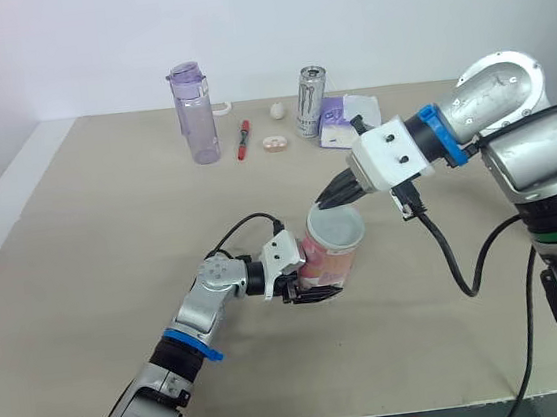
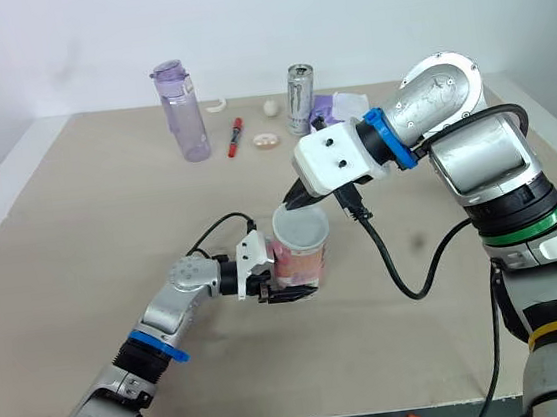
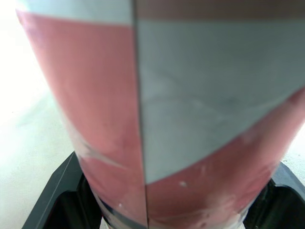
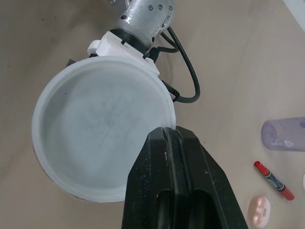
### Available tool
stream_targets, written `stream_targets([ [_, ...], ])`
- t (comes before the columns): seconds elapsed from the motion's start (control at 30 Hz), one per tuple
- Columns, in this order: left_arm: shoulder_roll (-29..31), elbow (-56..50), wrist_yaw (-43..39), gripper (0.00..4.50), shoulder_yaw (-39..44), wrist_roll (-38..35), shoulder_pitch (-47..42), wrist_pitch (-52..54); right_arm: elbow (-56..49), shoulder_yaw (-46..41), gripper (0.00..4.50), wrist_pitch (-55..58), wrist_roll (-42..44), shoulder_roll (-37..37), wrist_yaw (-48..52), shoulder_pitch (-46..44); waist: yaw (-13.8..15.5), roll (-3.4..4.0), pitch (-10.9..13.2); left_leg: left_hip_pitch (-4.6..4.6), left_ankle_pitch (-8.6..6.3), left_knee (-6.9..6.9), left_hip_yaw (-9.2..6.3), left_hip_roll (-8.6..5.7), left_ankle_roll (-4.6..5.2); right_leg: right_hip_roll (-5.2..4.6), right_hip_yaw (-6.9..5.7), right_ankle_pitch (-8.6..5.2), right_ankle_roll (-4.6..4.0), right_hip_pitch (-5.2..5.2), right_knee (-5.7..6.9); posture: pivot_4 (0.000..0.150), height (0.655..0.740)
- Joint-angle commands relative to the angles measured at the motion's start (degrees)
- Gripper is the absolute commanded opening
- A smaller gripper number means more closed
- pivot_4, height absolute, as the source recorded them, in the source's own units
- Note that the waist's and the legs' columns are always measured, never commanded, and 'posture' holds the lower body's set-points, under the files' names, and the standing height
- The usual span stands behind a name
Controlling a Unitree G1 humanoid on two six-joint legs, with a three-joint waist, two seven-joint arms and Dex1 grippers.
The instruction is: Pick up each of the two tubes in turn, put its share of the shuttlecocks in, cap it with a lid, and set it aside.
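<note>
- The left gripper (image 1: pixel 301 286) is clamped on the lower part of the tube (image 1: pixel 329 260), a black finger on each side. In the left wrist view the fingers (image 3: pixel 52 200) flank the tube's base.
- The right gripper (image 1: pixel 335 197) comes in from the right, its two fingers (image 4: pixel 162 162) pressed together. Their tips sit at the rim of the lid (image 1: pixel 336 227). Whether they pinch the rim cannot be told.
- The tube is a short cylinder with a pink and pale grey wrap. A seam runs down its side, and it stands close to upright.
- The lid is a round, translucent white cap with a raised rim, seated on the tube's mouth. It hides whatever the tube holds.
- The tube is near the middle of the table (image 1: pixel 84 271), well away from every edge. Whether its base touches the surface cannot be told.
- Bare tabletop spreads to the left of the tube and in front of it, up to the near edge.
- Along the far edge, well apart from the tube, lie:
  - a purple bottle (image 1: pixel 194 114), lid shut, contents not discernible
  - a red marker (image 1: pixel 243 139)
  - a small pink case (image 1: pixel 274 145)
  - a can (image 1: pixel 313 101) with a purple packet (image 1: pixel 335 121) just beside it
</note>
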Motion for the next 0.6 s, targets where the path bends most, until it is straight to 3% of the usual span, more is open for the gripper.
stream_targets([
  [0.03,1.0,3.2,1.8,3.15,-0.4,2.7,0.6,1.8,-1.6,-1.4,0.05,-0.1,0.4,-1.2,2.4,-1.1,0.0,0.00,0.0,0.00,0.00,0.00,0.00,0.00,0.00,0.00,0.00,0.00,0.00,0.00,0.00,0.150,0.7400],
  [0.57,1.1,2.5,2.7,3.15,-0.2,2.7,1.4,2.5,0.3,0.2,0.05,-2.6,-1.1,0.0,2.2,0.0,0.0,0.00,0.0,0.00,0.00,-0.05,-0.01,0.00,0.00,-0.02,0.00,0.01,-0.01,0.02,-0.10,0.150,0.7400],
  [0.6,1.2,2.3,2.7,3.15,-0.2,2.6,1.5,2.6,0.5,0.1,0.33,-2.5,-1.1,0.1,2.2,0.1,0.0,0.00,0.0,0.00,0.00,-0.05,-0.01,0.00,0.00,-0.02,0.00,0.01,-0.01,0.01,-0.10,0.150,0.7400],
])
